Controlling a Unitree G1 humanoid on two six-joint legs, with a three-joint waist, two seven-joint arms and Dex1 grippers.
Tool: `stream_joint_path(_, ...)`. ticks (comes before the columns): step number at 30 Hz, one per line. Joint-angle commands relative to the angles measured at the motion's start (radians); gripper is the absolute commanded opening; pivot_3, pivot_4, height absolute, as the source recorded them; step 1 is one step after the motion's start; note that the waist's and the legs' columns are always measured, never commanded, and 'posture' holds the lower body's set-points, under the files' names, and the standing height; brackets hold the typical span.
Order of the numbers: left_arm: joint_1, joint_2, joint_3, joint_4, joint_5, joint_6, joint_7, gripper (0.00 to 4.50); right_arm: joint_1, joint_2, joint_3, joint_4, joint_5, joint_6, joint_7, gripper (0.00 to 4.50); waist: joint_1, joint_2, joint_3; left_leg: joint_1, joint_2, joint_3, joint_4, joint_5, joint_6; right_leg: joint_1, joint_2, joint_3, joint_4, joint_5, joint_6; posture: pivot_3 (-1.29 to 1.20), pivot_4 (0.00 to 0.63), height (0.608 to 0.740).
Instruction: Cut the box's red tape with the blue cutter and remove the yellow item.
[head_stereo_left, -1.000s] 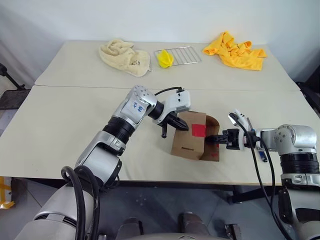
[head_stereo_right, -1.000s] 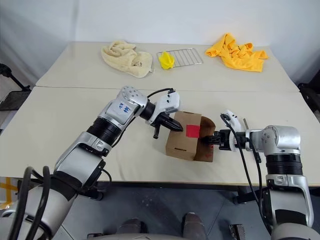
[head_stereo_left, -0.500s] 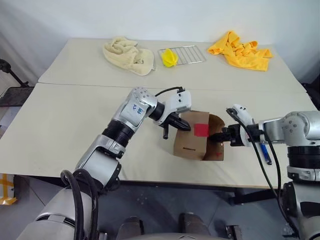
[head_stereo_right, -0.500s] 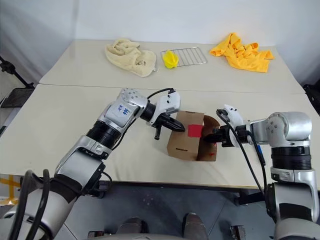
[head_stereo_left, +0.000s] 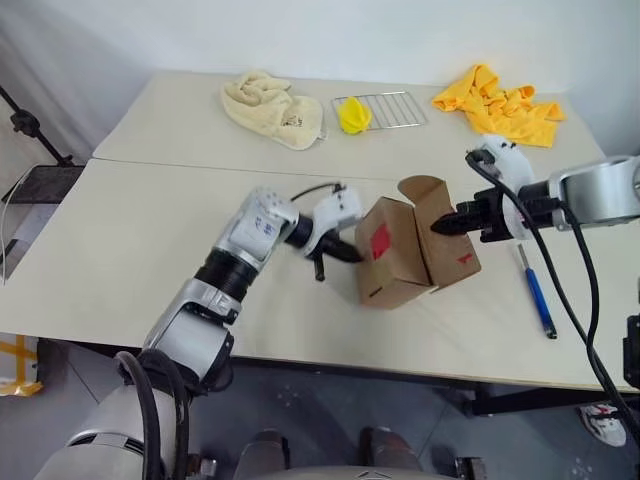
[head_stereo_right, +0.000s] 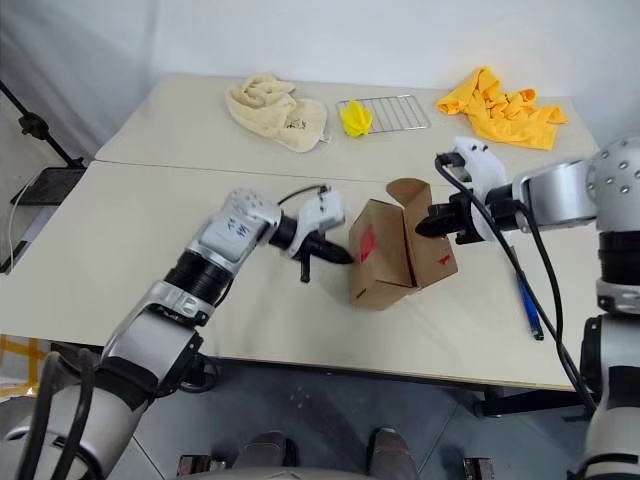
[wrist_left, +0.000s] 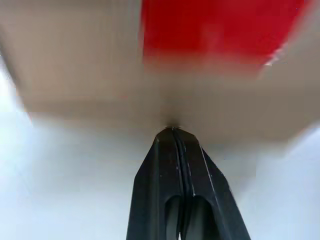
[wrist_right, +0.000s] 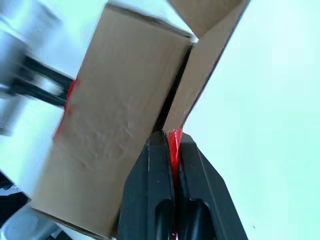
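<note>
Near the front middle of the pale table (head_stereo_left: 120, 230), the box (head_stereo_left: 395, 262) stands tipped up on a lower edge, a small brown cardboard carton with plain, slightly creased walls and a red patch (head_stereo_left: 379, 241) on the face turned toward the left arm. Its flap lid hangs open on the right-hand side, the tall end flap pointing up and another flap carrying a strip of red tape along its edge. The right gripper (head_stereo_left: 441, 227) is clenched on that flap; in the right wrist view its two black fingers (wrist_right: 150, 170) pinch the cardboard edge and the red tape together. The left gripper (head_stereo_left: 350, 256) has its fingers pressed flat together with nothing between them, and their tip meets the box wall just below the red patch, as the left wrist view shows. The blue cutter (head_stereo_left: 537, 297) lies flat on the table to the right of the box, apart from it and from both grippers. Along the far edge of the table lie a cream towel (head_stereo_left: 270, 106), a wire rack (head_stereo_left: 385, 106) with a small yellow item (head_stereo_left: 352, 116) at its left end, and a crumpled orange cloth (head_stereo_left: 500, 102)
</note>
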Motion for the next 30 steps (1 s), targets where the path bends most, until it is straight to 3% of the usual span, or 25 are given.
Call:
stream_joint_path(1,-0.023,-0.022,0.001,0.001,0.004,0.002,0.040,0.00,-0.029,-0.025,0.030,-0.010,0.135,0.005,-0.104,0.04,0.004,0.000,0.000,0.000,0.000,0.000,0.000,0.000,0.000,0.000,0.000,-0.001,-0.001,0.000,0.000,0.00,0.150,0.740)
stream_joint_path(11,-0.027,-0.011,0.051,0.025,-0.008,-0.001,0.088,0.00,-0.006,-0.011,0.054,0.014,0.301,0.005,-0.330,0.04,-0.002,0.000,0.000,-0.012,0.000,0.001,0.002,0.000,0.000,-0.012,-0.001,-0.001,0.001,0.000,0.001,0.00,0.150,0.740)
stream_joint_path(24,-0.094,0.178,0.150,0.096,-0.058,0.010,0.008,0.00,-0.046,-0.040,0.071,-0.005,0.315,0.005,-0.484,0.04,-0.048,0.000,0.000,-0.013,0.000,0.001,-0.001,0.000,0.000,-0.016,-0.001,-0.002,0.002,0.000,0.001,0.00,0.150,0.740)
stream_joint_path(28,-0.166,0.175,0.234,0.071,-0.150,0.080,-0.028,0.00,-0.080,-0.027,0.092,-0.012,0.337,0.005,-0.517,0.04,-0.048,0.000,0.000,-0.015,0.000,0.002,0.000,0.000,0.000,-0.018,-0.001,-0.004,0.002,0.000,0.001,0.00,0.150,0.740)
stream_joint_path(30,-0.191,0.145,0.256,-0.009,-0.219,0.148,-0.068,0.00,-0.087,-0.008,0.100,-0.016,0.347,0.005,-0.535,0.04,-0.047,0.000,0.000,-0.022,0.000,0.002,0.002,0.000,0.000,-0.025,-0.002,-0.005,0.005,0.000,0.001,0.00,0.150,0.740)
